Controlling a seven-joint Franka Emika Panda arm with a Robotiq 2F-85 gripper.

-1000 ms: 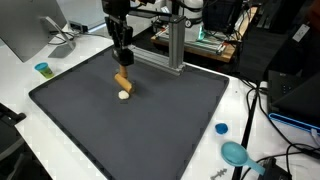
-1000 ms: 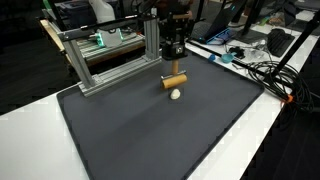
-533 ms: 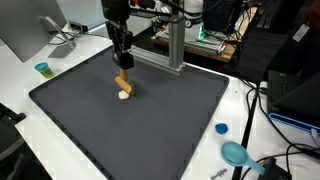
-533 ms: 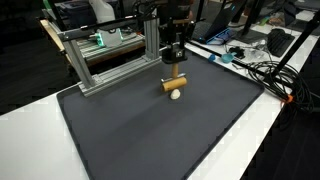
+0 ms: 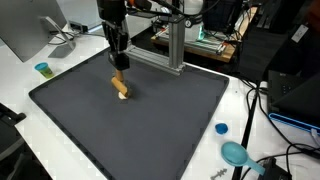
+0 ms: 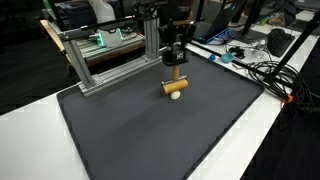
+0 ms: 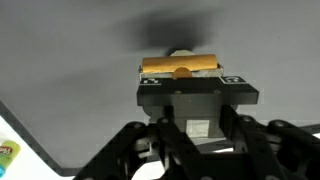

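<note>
Still clenched hard between the fingers (image 7: 155, 95) of the gripper (image 6: 176, 62), on the black block above the wooden piece (image 6: 175, 86) (crossbar level across the wrist view). Lower than a second ago, down almost onto the white ball (image 6: 174, 96). Touching or not, hard to tell. Over the dark mat (image 6: 150, 130), near the metal frame (image 6: 120, 76).

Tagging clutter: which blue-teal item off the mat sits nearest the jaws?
The small teal cup beside the monitor; the blue cap and teal disc lie off the other side of the mat.
</note>
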